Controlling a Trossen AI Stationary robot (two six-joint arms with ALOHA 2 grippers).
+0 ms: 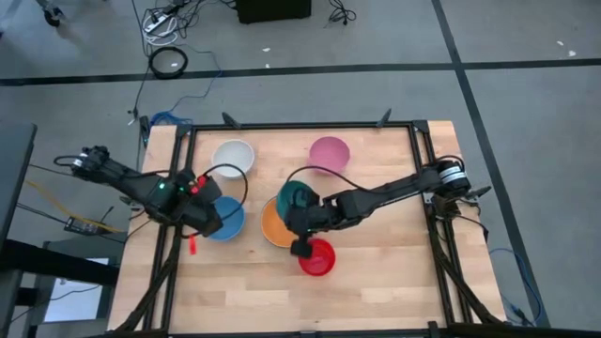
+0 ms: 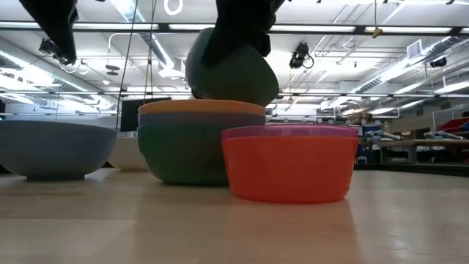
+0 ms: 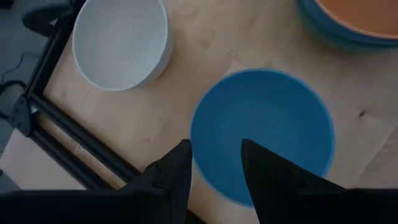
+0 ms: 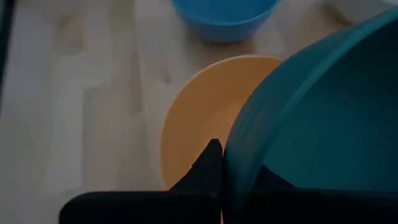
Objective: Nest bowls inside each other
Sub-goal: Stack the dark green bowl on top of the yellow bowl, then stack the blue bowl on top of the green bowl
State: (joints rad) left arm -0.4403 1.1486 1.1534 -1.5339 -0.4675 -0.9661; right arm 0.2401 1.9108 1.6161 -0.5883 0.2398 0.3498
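Observation:
My right gripper [image 4: 233, 168] is shut on a teal bowl [image 1: 297, 199], which it holds tilted just above a stack of bowls. In that stack an orange bowl [image 4: 202, 118] sits inside a blue one, and that one inside a green one [image 2: 183, 158]. A red bowl [image 1: 317, 257] stands near the stack, toward the near edge. My left gripper [image 3: 214, 162] hovers open over the near rim of a lone blue bowl [image 3: 264, 134], touching nothing. A white bowl [image 1: 233, 157] and a pink bowl [image 1: 330, 150] stand on the table toward the far edge. My right gripper pinches the teal bowl's rim [image 4: 242, 155], with one finger [image 4: 208, 165] outside the wall and the other inside. The fingers slant down from the table's right. The bowl is lifted clear of the table and tilted, its underside [image 2: 231, 73] close above the orange bowl's rim.
A black frame [image 1: 300, 125] runs around the wooden tabletop. Bare wood lies right of the red bowl and along the near edge. The low view looks across the table into a lit room with desks.

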